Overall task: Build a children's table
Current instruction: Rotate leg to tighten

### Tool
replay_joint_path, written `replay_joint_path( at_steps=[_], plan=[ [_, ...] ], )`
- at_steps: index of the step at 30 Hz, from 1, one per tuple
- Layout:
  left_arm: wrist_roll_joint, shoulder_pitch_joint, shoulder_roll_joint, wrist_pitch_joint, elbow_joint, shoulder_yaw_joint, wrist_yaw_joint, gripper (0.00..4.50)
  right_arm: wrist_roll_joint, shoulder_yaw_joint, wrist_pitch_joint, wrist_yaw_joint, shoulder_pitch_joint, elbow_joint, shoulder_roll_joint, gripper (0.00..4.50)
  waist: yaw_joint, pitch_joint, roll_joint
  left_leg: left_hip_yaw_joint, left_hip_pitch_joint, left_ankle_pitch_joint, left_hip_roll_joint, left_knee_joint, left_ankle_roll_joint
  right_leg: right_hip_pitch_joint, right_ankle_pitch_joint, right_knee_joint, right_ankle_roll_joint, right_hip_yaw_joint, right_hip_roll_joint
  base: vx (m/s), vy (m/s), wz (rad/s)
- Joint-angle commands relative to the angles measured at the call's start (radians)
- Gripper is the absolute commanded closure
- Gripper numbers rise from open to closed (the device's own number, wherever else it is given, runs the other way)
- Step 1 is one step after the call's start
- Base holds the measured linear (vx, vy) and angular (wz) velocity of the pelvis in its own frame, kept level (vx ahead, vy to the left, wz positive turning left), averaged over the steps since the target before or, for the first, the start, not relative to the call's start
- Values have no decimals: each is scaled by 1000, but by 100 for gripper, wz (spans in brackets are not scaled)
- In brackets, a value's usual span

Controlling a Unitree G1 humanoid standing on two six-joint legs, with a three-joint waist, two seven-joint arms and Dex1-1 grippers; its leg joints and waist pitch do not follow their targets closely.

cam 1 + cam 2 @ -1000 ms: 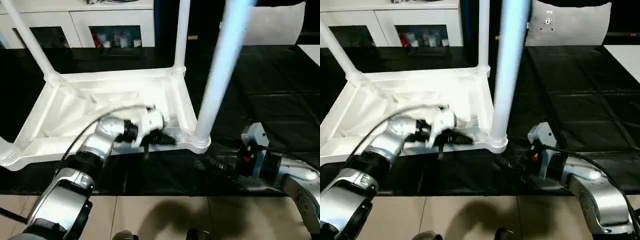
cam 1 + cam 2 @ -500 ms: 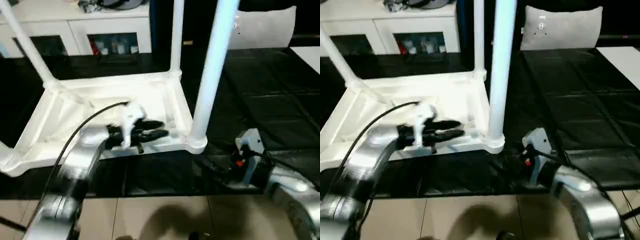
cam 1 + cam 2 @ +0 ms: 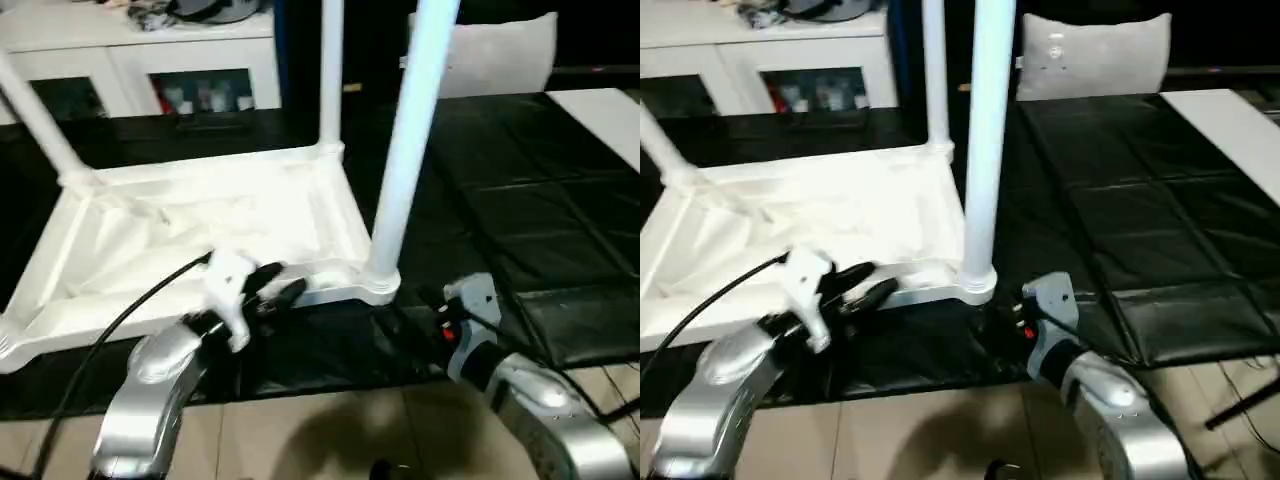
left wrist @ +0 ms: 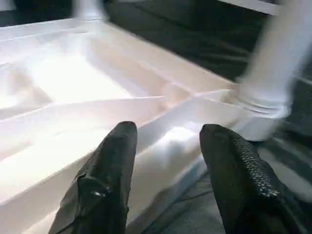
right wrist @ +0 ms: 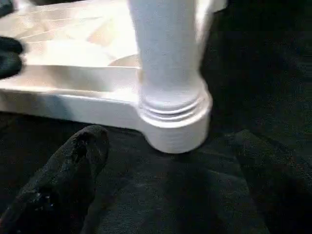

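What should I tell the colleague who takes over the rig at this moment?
Left gripper: open, empty, at the upturned table top's near rim.
Right gripper: open wide, empty, on the black work surface before the near right leg, not touching it.
Done: the near right, far right and far left legs stand in corner sockets.
Left: check the near left corner, then turn the table upright.

left gripper [image 3: 283,291] pulled back off the children's table [image 3: 200,225] rim toward the near edge, fingers [image 4: 109,175] spread apart now; they were together before.
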Motion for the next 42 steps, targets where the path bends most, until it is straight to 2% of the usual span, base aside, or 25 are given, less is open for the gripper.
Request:
replay_joint_path(
  at_steps=[1,2,3,4,5,6,7,8,11,12,14,18,22,27,28,30,31,32,33,35,37,39,42],
  plan=[
    [13,24,-4,26,-26,31,55,180,-27,5,2,-33,12,-13,1,0,-10,-37,-6,-4,4,-569,17,-93,36,39,-659,-86,77,8,-33,0,0,0],
    [13,35,-6,37,-35,33,67,180,-29,7,1,-40,15,-14,3,0,-16,-35,-6,-3,12,-582,9,-85,31,33,-695,-93,80,4,-36,0,0,0],
    [9,67,-7,31,-52,34,73,180,-38,10,-27,-49,23,-7,9,0,-19,-35,-6,-4,11,-580,6,-84,27,35,-705,-94,82,1,-39,0,0,0],
    [12,84,-7,21,-61,31,72,180,-46,9,-54,-56,26,-2,16,0,-24,-36,-9,-7,2,-569,4,-83,25,39,-719,-96,87,1,-44,0,0,0],
    [13,96,-5,15,-68,27,72,180,-51,9,-72,-62,29,2,21,0,-27,-36,-9,-6,3,-558,1,-80,26,35,-732,-99,88,2,-47,0,0,0],
    [18,116,-11,-3,-79,22,80,180,-56,13,-84,-71,28,11,32,0,-31,-36,-10,-7,2,-553,-4,-76,25,33,-749,-103,93,-3,-49,0,0,0],
    [18,120,-23,-13,-81,28,95,180,-56,19,-92,-67,24,15,36,0,-34,-35,-15,-9,-2,-552,-3,-77,25,36,-753,-103,96,-6,-50,0,0,0],
    [18,122,-31,-17,-84,32,108,180,-56,24,-98,-65,21,16,38,0,-35,-34,-8,-13,-4,-565,2,-81,25,40,-749,-100,97,-5,-48,0,0,0],
    [-19,116,-65,-37,-91,56,135,180,-36,25,-101,-59,10,14,59,0,-35,-31,-9,-19,-5,-595,10,-88,22,43,-723,-90,84,0,-51,0,0,0],
    [-8,114,-67,-50,-93,57,157,180,-21,24,-102,-52,4,15,66,0,-33,-32,-11,-23,-10,-599,9,-90,19,46,-721,-83,81,5,-53,0,0,0],
    [-6,119,-63,-42,-93,55,166,180,-10,19,-106,-48,1,15,69,0,-33,-33,-13,-19,-5,-568,-1,-81,14,39,-740,-92,79,3,-59,0,0,0],
    [19,140,-45,-70,-88,51,178,180,-5,19,-125,-30,-1,22,62,0,-32,-37,-14,-21,-15,-525,-2,-83,15,43,-702,-87,68,6,-61,0,0,0],
    [19,140,-49,-100,-80,60,191,180,-4,13,-131,-28,-10,34,69,0,-25,-42,-12,-20,-17,-485,2,-86,19,43,-638,-76,36,18,-63,0,0,0],
    [10,137,-37,-106,-87,49,192,180,-6,29,-129,-19,-10,45,65,0,-9,-51,-13,-16,-24,-403,7,-90,30,49,-526,-60,-10,36,-61,0,0,0],
    [9,138,-33,-107,-86,44,189,180,-6,30,-130,-18,-10,45,65,0,-2,-53,-10,-15,-24,-381,9,-91,32,50,-496,-55,-22,39,-60,0,0,0],
    [9,140,-29,-110,-85,36,182,180,-8,32,-130,-18,-11,47,65,0,10,-56,-14,-11,-27,-347,10,-92,36,52,-459,-48,-37,46,-58,0,0,0],
    [9,140,-30,-110,-85,35,181,180,-9,32,-131,-18,-11,48,65,0,12,-58,-12,-11,-27,-334,10,-91,35,52,-449,-45,-41,50,-57,0,0,0],
    [10,138,-30,-111,-82,32,180,180,-9,33,-132,-17,-12,49,64,0,17,-59,-17,-6,-29,-314,8,-89,40,48,-442,-42,-47,58,-54,0,0,0],
    [10,137,-28,-113,-80,30,180,180,-9,34,-132,-17,-12,50,64,0,24,-61,-16,-4,-31,-293,7,-89,44,50,-441,-37,-50,62,-53,0,0,0],
    [9,134,-26,-116,-75,26,182,180,-9,35,-129,-16,-12,51,62,0,35,-58,-16,2,-27,-289,8,-89,47,45,-449,-39,-51,65,-51,0,0,0],
    [9,133,-26,-116,-73,25,183,180,-9,35,-128,-16,-13,51,62,0,38,-54,-16,4,-20,-327,8,-90,41,41,-495,-44,-41,64,-50,0,0,0],
    [7,131,-22,-117,-71,22,183,180,-6,32,-117,-18,-13,52,63,0,39,-52,-19,6,-15,-365,5,-91,35,37,-552,-51,-17,61,-48,0,0,0],
    [7,131,-22,-117,-71,22,183,180,-6,32,-117,-18,-13,52,63,0,37,-50,-19,6,-11,-392,3,-89,32,32,-590,-59,2,59,-47,0,0,0]
  ],
)
